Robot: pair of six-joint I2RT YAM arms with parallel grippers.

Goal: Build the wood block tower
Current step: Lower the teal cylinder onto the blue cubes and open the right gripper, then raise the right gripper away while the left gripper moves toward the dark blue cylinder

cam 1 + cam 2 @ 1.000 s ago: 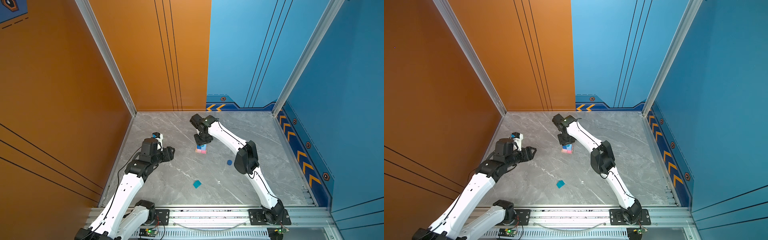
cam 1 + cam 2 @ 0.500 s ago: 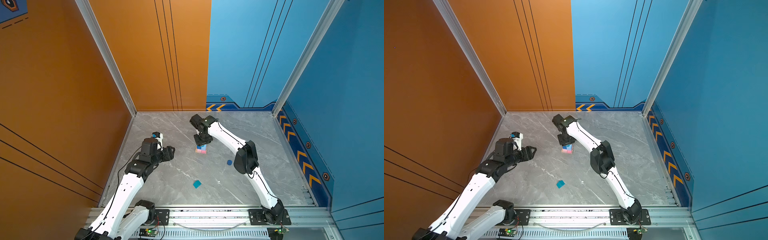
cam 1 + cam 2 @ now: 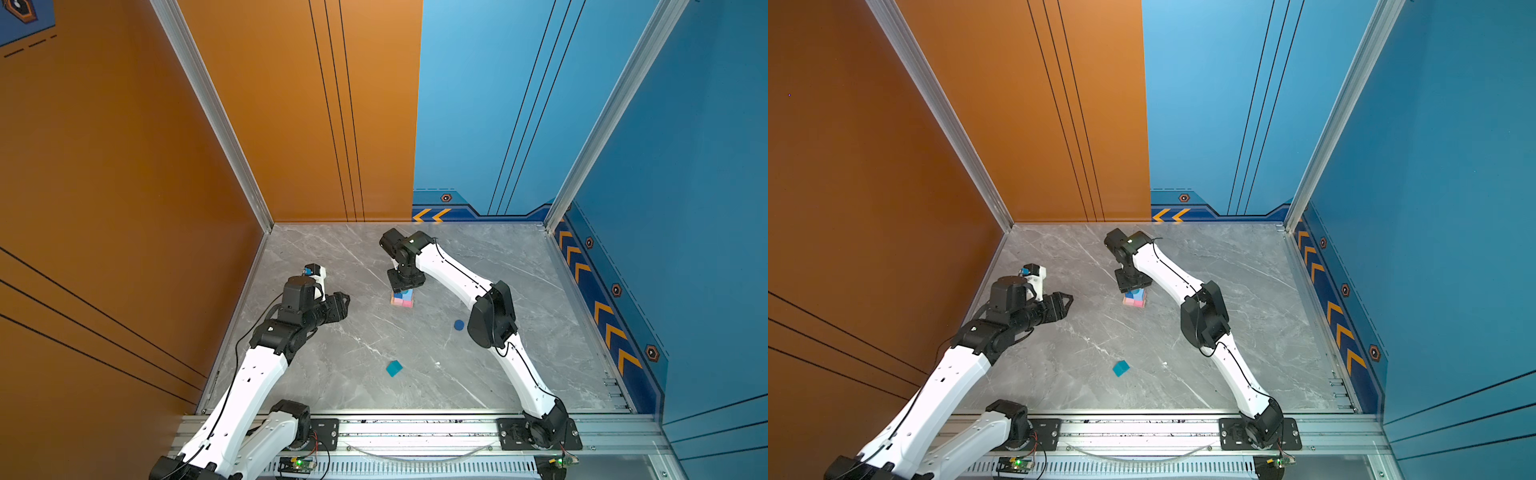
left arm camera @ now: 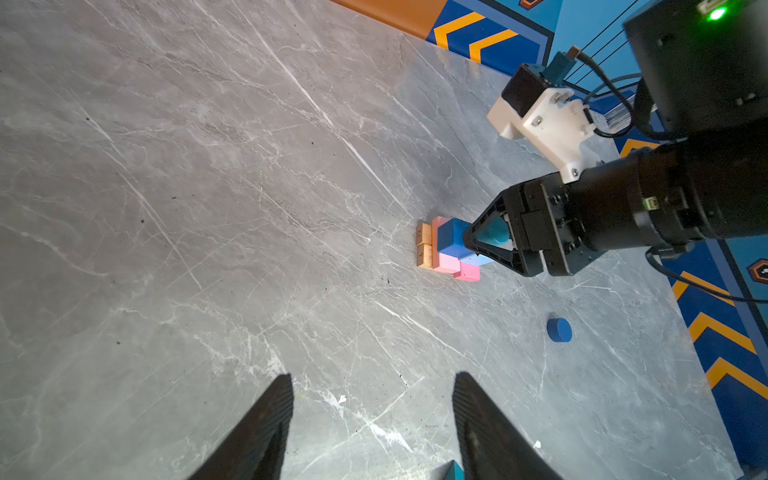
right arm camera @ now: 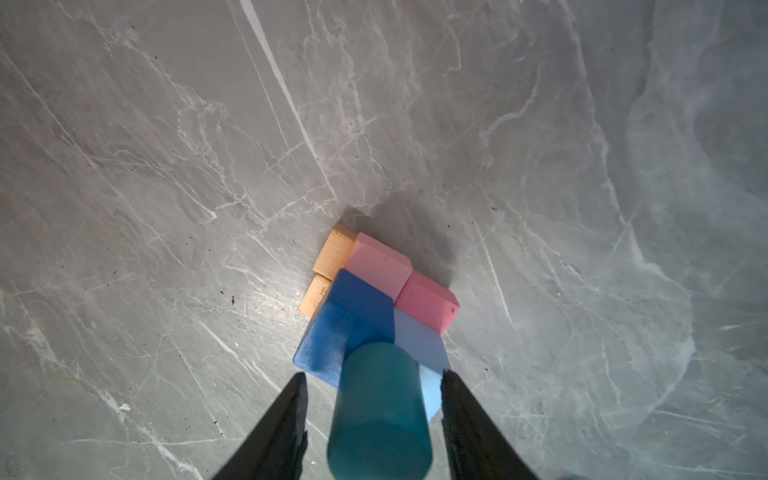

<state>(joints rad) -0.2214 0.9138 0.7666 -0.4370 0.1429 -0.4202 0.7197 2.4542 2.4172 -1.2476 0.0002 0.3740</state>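
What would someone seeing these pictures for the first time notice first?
The colourful stack of blocks in the middle of the table, with a teal cylinder on top between the open fingers of the right gripper. A teal cube and a dark-blue disc lie loose nearer the front.

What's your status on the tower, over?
Left hand open, empty. Right hand open around teal wooden cylinder atop painted wood block tower. Teal wooden cube, dark-blue wooden cylinder loose; nothing blocking.

The left gripper hovers tilted halfway down, jaws spread wide; the right gripper points straight down, jaws parted.
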